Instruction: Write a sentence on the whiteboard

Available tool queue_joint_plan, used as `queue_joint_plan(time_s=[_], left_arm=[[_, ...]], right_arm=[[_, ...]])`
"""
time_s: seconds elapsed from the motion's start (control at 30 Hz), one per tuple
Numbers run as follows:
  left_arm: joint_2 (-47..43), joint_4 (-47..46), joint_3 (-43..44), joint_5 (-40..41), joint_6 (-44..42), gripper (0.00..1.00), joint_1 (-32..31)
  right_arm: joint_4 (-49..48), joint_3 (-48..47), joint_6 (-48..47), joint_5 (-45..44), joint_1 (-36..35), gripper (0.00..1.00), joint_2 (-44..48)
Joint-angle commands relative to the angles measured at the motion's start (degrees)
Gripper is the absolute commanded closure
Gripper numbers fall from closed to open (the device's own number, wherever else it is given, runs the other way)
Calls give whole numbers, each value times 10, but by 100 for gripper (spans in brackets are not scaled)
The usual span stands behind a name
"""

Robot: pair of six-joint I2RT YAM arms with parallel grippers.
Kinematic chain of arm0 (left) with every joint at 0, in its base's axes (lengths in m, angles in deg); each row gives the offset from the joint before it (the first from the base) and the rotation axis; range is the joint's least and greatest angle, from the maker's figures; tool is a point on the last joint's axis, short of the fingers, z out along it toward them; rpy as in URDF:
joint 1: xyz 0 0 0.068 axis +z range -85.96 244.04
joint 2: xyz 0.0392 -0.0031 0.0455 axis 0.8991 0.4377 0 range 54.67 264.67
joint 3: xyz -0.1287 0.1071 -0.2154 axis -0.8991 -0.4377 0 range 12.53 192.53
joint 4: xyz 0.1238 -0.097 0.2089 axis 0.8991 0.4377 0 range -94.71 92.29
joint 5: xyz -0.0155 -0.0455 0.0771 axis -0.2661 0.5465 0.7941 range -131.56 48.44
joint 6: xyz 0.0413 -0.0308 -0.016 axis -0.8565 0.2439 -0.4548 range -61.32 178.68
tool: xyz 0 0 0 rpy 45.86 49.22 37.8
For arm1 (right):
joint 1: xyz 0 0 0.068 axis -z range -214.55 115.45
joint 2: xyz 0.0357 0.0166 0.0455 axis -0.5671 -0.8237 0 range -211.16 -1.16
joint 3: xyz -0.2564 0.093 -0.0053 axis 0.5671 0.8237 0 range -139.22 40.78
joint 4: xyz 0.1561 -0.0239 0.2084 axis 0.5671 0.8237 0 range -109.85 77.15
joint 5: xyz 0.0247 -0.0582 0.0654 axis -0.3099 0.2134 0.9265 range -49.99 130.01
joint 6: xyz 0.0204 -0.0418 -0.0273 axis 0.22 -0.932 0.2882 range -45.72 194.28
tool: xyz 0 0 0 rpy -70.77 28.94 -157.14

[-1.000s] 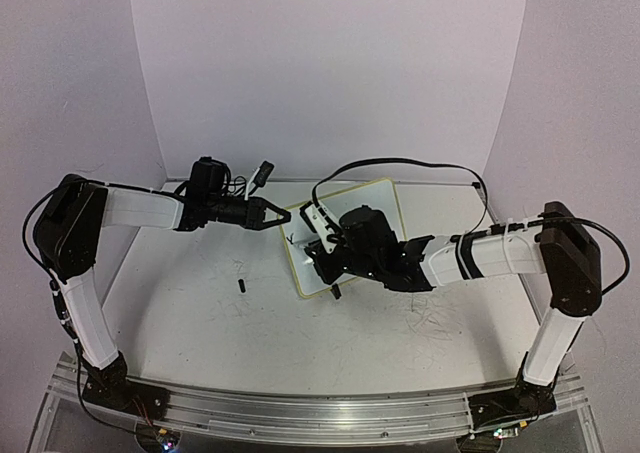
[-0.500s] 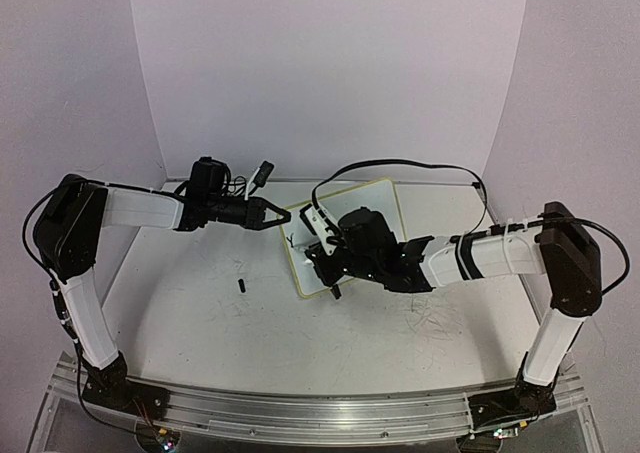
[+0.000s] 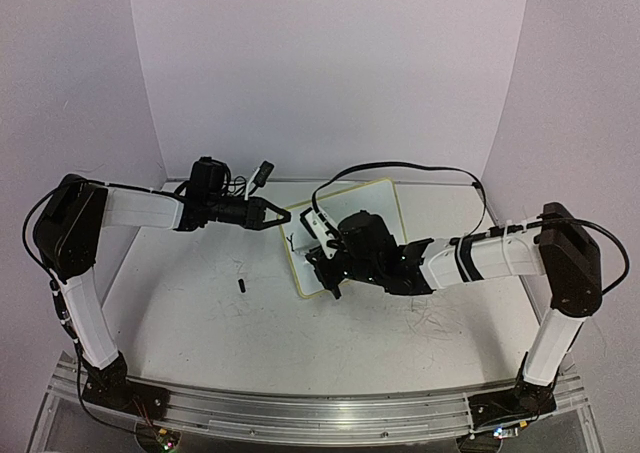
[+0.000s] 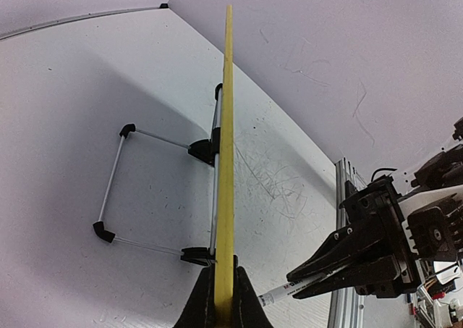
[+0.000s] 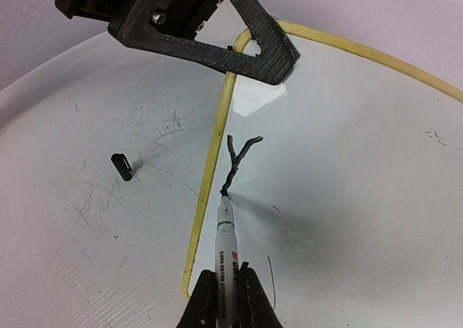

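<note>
Scuffed white tabletop (image 3: 200,323), scribbled with faint grey marks, fills a booth of pale lilac walls (image 3: 320,73), with an aluminium rail (image 3: 300,413) carrying both arm bases along the near edge. The whiteboard (image 3: 378,195) stands toward the far middle of the table, between the two arms, propped on a wire stand (image 4: 116,176) with black feet behind it. The left gripper (image 3: 283,216) reaches in from the left, its jaws pressed onto the board's yellow rim at the upper left corner; the left wrist view shows that rim edge-on, pinched between the fingers (image 4: 242,306). The right gripper (image 3: 322,265) comes in from the right side, its jaws clamped around a marker (image 5: 226,241) whose tip touches the board face just inside the left rim. Of the sentence (image 5: 239,160), only a black "Y" is visible, and the marker tip sits at the foot of that letter. A small black cap (image 3: 241,285) lies alone on the table, left of the board and well apart from it. From above, the right arm's wrist and camera housing cover the middle and lower part of the board, leaving only its upper right portion and left edge visible. A black cable (image 3: 400,163) arches over the board's far edge. In the right wrist view, the left gripper's dark fingers overlap the board's top corner.
</note>
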Motion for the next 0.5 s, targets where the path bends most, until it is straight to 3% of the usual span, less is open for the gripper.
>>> queue_joint_plan(time_s=[0.0,0.47], left_arm=[[-14,13,-4,-3,-4,100,3],[-20,18,-7,4,2,100,3]], right_arm=[[10,4,24,-10,-1,100,-5],[17,0,29,5,-2,100,-13]])
